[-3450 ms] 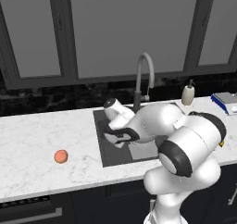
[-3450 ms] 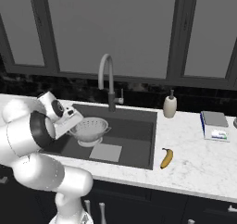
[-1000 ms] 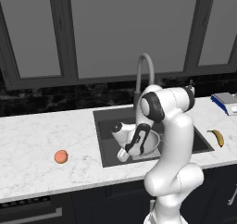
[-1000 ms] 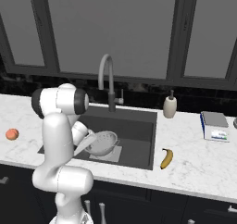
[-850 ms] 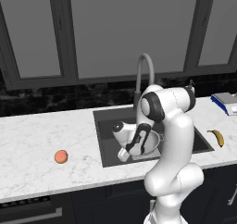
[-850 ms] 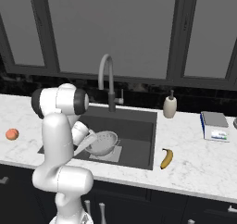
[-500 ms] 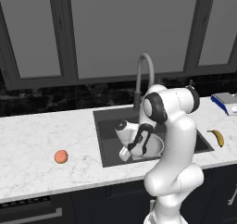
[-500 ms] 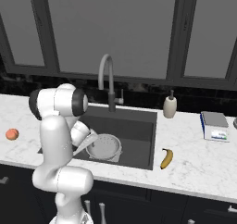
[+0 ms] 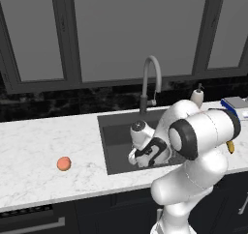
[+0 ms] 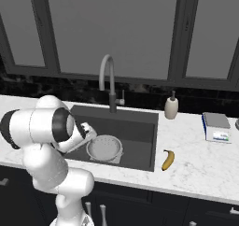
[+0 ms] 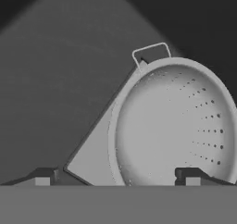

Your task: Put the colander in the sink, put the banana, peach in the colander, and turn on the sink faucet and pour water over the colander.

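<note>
2 fingers point(image 11: 116, 177) now spread apart, colander point(image 10: 105, 148) released, resting in sink point(image 10: 140, 127)

Lighting is even and diffuse, with no single visible source. The counter point(image 9: 38, 151) reads bright; the sink point(image 10: 140, 127) is dim, with soft shadow. The hand view is grey, low in contrast (slightly soft). No glare or edge distortion.
</note>
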